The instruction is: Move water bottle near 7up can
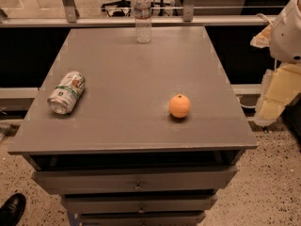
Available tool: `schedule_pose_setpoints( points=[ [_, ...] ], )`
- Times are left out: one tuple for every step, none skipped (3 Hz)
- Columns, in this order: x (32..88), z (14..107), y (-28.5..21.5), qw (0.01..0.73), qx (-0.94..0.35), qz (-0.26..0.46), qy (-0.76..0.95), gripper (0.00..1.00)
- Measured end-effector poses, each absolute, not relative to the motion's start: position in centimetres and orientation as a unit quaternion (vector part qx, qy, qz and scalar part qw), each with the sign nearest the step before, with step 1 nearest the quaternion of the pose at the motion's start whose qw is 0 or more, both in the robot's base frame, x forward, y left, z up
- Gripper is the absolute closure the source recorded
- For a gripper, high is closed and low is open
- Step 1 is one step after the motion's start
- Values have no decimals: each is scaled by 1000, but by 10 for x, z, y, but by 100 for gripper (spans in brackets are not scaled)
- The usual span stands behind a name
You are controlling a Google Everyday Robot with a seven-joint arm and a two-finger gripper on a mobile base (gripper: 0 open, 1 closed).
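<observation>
Grey tabletop (141, 69) fills most of your view, set over a stack of drawers (136, 179). Off its right side, not over the surface, you have the robot's white arm (288, 29). The pale cream tool (276, 93) hangs below it, beside the middle of the tabletop's right edge. You cannot tell from here whether it is spread or pressed together.

The bottle (142, 15) stands upright and capped at the far edge, about centre. The can (67, 92) lies on its side by the left edge, on the near half, silver end toward you. The two are well apart. An orange (179, 106) sits right of centre on the near half, apart from both. A dark shoe (11, 210) shows on the floor at the near left.

As I judge it, none of the job is done yet and the bottle is untouched. You still have to reach across to the far edge, grip the bottle, carry it left and nearer, and set it down beside the can. The orange looks to lie off that line.
</observation>
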State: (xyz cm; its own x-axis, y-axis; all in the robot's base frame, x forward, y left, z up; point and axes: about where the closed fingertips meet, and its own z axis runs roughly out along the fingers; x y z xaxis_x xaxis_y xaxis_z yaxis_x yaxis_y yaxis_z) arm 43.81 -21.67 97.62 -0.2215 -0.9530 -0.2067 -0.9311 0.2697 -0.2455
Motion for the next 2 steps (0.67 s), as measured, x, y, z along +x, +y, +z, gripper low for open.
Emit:
schedule_pose_setpoints(
  points=[
    [438, 976, -217, 159, -603, -34, 781, 0],
    [455, 973, -206, 181, -595, -26, 783, 0]
  ],
)
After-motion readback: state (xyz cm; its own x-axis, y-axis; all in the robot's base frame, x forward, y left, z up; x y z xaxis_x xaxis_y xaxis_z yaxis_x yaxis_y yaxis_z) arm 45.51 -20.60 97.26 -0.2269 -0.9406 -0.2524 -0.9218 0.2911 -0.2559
